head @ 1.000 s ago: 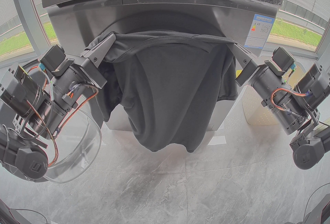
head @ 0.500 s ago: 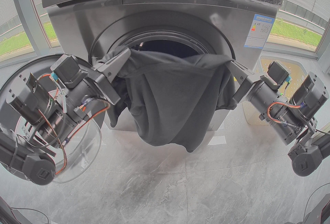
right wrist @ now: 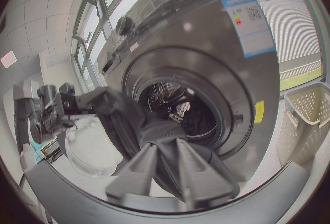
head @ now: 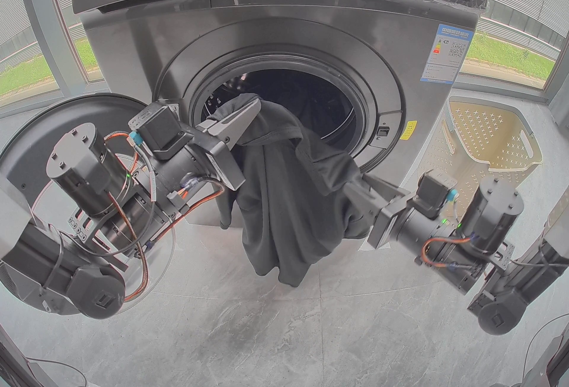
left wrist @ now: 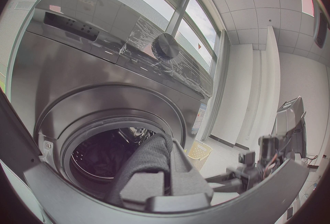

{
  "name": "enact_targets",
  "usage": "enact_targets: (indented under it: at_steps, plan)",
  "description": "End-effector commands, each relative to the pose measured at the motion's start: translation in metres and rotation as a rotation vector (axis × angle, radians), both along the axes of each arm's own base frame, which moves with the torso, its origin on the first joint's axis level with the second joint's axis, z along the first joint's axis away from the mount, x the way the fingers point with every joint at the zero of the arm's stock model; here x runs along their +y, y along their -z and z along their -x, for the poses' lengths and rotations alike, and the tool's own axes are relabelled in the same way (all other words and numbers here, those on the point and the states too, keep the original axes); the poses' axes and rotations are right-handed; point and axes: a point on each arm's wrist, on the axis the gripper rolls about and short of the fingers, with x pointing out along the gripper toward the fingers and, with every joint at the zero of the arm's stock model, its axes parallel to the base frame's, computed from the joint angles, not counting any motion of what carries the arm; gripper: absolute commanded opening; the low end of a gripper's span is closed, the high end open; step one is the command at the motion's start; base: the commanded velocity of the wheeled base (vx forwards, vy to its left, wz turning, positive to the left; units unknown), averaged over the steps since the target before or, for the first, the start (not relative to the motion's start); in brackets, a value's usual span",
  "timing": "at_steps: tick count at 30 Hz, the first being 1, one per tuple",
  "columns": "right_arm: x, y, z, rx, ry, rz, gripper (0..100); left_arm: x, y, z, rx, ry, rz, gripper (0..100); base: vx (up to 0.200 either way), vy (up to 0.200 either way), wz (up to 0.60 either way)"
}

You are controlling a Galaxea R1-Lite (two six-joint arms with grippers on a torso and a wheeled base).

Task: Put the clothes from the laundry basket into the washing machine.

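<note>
The left end effector (head: 244, 114) pinches the upper edge of a dark garment (head: 290, 210) at the lower-left rim of the drum opening (head: 314, 103) of the washing machine (head: 130, 56) — the cloth's top lies just over the rim, while the rest hangs down the machine's front toward the floor (head: 332, 323). The right end effector (head: 354, 192), lower and farther right, is parting its jaws at another fold of the same garment below the opening. The door (head: 29, 139) stands open at the left; the laundry basket (head: 495, 139) sits beside the machine on its right.
</note>
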Motion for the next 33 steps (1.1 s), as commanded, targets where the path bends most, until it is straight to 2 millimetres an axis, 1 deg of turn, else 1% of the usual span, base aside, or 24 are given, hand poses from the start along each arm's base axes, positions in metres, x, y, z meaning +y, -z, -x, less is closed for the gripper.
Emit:
enact_targets:
  at_steps: [1, 2, 3, 8, 10, 12, 14, 19, 26, 28, 29, 33]
  plan:
    - [0.014, 0.047, 0.007, 0.141, -0.047, 0.113, 100, -0.001, -0.005, -0.002, -0.018, -0.002, 0.013, 0, 0.000, 0.000, 0.00]
    - [0.017, 0.061, 0.007, 0.179, -0.054, 0.145, 100, -0.001, -0.006, -0.002, -0.023, -0.002, 0.017, 0, 0.000, 0.000, 0.00]
    - [0.017, 0.066, 0.007, 0.193, -0.054, 0.159, 100, -0.001, -0.008, -0.002, -0.027, -0.002, 0.019, 0, 0.000, 0.000, 0.00]
    - [0.023, 0.085, 0.003, 0.234, -0.063, 0.196, 100, 0.000, -0.011, 0.001, -0.037, 0.000, 0.026, 0, 0.000, 0.000, 0.00]
    - [0.027, 0.096, -0.003, 0.252, -0.060, 0.213, 100, 0.000, -0.012, 0.001, -0.040, 0.001, 0.027, 0, 0.000, 0.000, 0.00]
    - [0.030, 0.103, -0.010, 0.255, -0.053, 0.217, 100, 0.000, -0.012, 0.002, -0.043, 0.001, 0.030, 0, 0.000, 0.000, 0.00]
    - [0.034, 0.104, -0.017, 0.240, -0.053, 0.207, 100, 0.000, -0.013, 0.003, -0.047, 0.004, 0.030, 0, 0.000, 0.000, 0.00]
    - [0.052, 0.092, -0.044, 0.153, -0.050, 0.138, 100, 0.000, -0.019, 0.010, -0.059, 0.020, 0.037, 0, 0.000, 0.000, 0.00]
    - [0.075, 0.079, -0.068, 0.062, -0.064, 0.080, 100, -0.002, -0.019, 0.012, -0.062, 0.029, 0.039, 0, 0.000, 0.000, 0.00]
    - [0.079, 0.079, -0.071, 0.056, -0.068, 0.083, 100, -0.002, -0.019, 0.012, -0.062, 0.029, 0.039, 0, 0.000, 0.000, 0.00]
    - [0.084, 0.079, -0.074, 0.046, -0.073, 0.081, 100, -0.002, -0.019, 0.013, -0.061, 0.031, 0.039, 0, 0.000, 0.000, 0.00]
    - [0.095, 0.085, -0.083, 0.035, -0.082, 0.081, 100, -0.005, -0.019, 0.014, -0.064, 0.039, 0.042, 0, 0.000, 0.000, 0.00]
